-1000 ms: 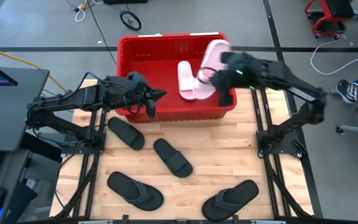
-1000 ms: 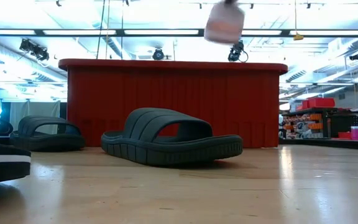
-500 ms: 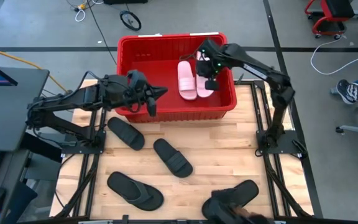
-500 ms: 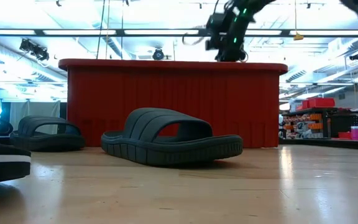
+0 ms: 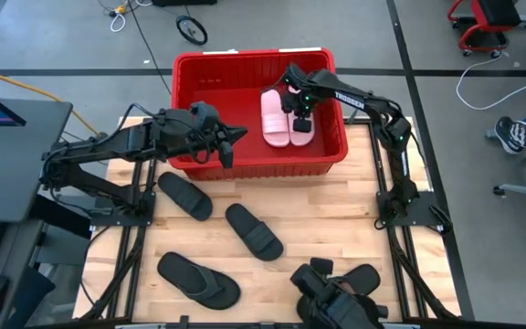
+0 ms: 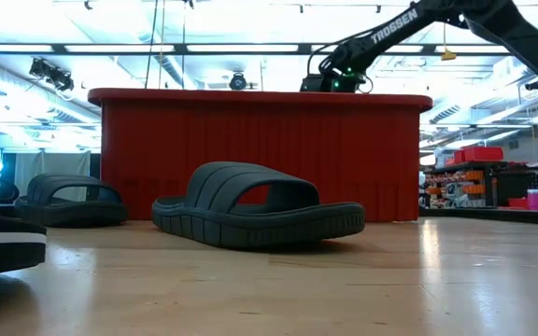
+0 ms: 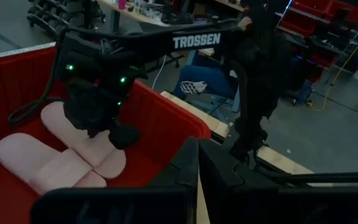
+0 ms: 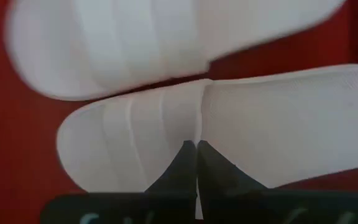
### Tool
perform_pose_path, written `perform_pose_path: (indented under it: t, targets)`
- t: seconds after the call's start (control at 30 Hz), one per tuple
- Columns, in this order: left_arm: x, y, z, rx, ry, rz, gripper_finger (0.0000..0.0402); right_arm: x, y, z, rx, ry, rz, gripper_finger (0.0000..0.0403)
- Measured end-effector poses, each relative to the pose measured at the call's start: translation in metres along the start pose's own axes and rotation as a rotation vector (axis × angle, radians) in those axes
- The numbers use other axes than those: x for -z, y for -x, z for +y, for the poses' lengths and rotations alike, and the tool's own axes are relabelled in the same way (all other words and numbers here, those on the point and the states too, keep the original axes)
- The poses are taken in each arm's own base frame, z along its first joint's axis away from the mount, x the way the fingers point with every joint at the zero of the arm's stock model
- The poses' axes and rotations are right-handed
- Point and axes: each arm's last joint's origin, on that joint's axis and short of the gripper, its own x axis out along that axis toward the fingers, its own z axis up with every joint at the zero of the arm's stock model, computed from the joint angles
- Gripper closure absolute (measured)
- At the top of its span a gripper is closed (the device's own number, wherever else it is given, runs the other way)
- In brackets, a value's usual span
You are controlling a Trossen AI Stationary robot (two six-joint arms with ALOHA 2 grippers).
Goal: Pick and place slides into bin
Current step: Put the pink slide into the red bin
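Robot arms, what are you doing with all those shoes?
They're tidying sandals into the red bin. Two pale pink slides already lie inside it, side by side. The right gripper is down in the bin over the second pink slide, fingers pressed together. The left gripper waits at the bin's near left edge, shut and empty. Two black slides and two black flip-flops remain on the wooden table.

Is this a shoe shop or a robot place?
Probably a robot lab or workshop. Two arms work at a wooden table, putting slides in a red bin. Behind it are ceiling strip lights and shelves.
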Motion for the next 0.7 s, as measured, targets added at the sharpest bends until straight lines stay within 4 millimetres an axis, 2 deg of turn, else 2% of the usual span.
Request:
perform_pose_path:
  t: [0.17,0.4,0.7]
  targets:
    - [0.003,-0.004,0.000,-0.007,-0.007,0.019,0.0371,0.009,-0.004,-0.013,0.034,-0.005,0.030,0.0403]
    - [0.003,-0.004,0.000,-0.008,-0.007,0.019,0.0379,0.021,-0.005,-0.026,0.039,-0.130,0.041,0.0393]
    - [0.003,-0.004,0.000,-0.007,-0.006,0.019,0.0393,0.024,-0.005,-0.030,0.039,-0.172,0.040,0.0338]
